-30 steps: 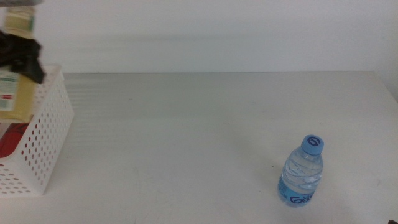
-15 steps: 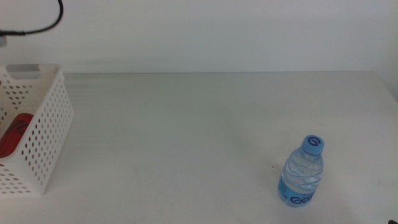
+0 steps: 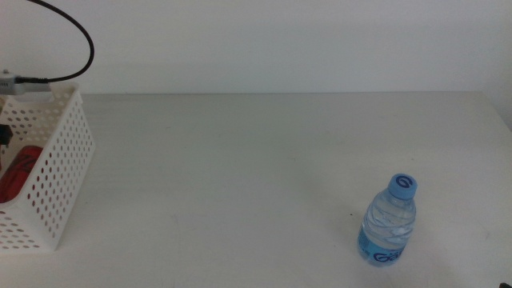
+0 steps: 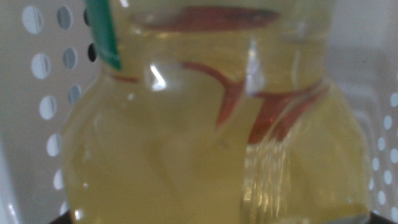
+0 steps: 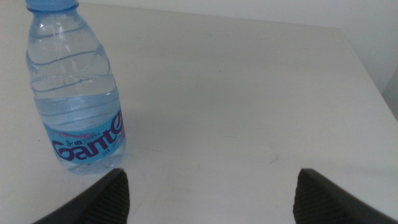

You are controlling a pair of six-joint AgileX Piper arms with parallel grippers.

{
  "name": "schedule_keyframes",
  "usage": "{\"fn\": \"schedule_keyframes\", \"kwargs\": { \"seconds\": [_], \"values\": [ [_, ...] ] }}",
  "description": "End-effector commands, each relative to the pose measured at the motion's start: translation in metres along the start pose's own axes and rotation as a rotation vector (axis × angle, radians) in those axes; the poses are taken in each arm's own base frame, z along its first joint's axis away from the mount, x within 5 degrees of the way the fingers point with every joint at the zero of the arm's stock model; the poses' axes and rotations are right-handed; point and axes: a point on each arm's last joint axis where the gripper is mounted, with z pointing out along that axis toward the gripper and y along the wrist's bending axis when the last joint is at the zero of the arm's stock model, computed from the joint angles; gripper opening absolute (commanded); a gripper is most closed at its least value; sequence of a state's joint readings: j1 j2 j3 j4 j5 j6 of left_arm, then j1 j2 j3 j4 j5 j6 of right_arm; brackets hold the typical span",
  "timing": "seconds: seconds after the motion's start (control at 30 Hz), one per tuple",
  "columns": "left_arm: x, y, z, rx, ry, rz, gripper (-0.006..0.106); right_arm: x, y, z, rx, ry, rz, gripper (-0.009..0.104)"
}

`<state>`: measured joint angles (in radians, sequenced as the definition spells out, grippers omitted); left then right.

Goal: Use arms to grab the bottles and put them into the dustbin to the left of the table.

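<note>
Here the right pincer (spread wide) sits beside the upright water bottle.

Water bottle, standing near the counter's front right corner: blue label band with dark blue-purple lettering reading approximately "Gante"; blue cap bears a rounded "G"-like mark. No other text is legible.
</note>
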<state>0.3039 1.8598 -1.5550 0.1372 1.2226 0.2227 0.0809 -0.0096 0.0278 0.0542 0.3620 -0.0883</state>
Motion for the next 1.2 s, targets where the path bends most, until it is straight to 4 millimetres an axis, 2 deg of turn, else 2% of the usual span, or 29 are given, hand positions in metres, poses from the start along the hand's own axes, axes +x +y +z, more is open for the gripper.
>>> {"fn": "schedule_keyframes", "kwargs": {
  "seconds": [0.0,0.13,0.27,0.4,0.43,0.47,0.63,0.83,1.0,1.17],
  "values": [
    [0.001,0.008,-0.034,-0.059,-0.106,-0.025,-0.004,-0.008,-0.001,-0.003,0.013,-0.086,-0.011,0.079],
    [0.001,0.008,-0.032,-0.059,-0.103,-0.005,0.005,-0.008,-0.001,-0.003,0.013,-0.086,-0.011,0.079],
    [-0.001,0.007,-0.033,-0.050,-0.121,0.001,0.029,-0.008,-0.001,-0.003,0.013,-0.086,-0.011,0.079],
    [-0.001,0.007,-0.033,-0.055,-0.123,-0.005,0.063,-0.008,-0.001,-0.003,0.013,-0.086,-0.011,0.079],
    [-0.002,0.007,-0.033,-0.054,-0.127,-0.008,0.080,-0.008,-0.001,-0.003,0.013,-0.086,-0.011,0.079],
    [-0.002,0.007,-0.033,-0.052,-0.128,-0.008,0.089,-0.008,-0.001,-0.003,0.013,-0.086,-0.011,0.079],
    [-0.002,-0.001,-0.048,-0.037,-0.197,-0.013,0.090,-0.008,-0.001,-0.003,0.013,-0.086,-0.011,0.079],
    [0.007,-0.016,-0.091,-0.050,-0.348,-0.002,0.090,-0.008,-0.001,-0.003,0.013,-0.086,-0.011,0.079],
    [0.023,-0.042,-0.131,-0.012,-0.495,0.011,0.090,-0.008,-0.001,-0.003,0.013,-0.086,-0.011,0.079],
    [0.047,-0.075,-0.151,0.065,-0.693,0.070,0.090,-0.008,-0.001,-0.003,0.013,-0.086,-0.011,0.079]
  ]
}}
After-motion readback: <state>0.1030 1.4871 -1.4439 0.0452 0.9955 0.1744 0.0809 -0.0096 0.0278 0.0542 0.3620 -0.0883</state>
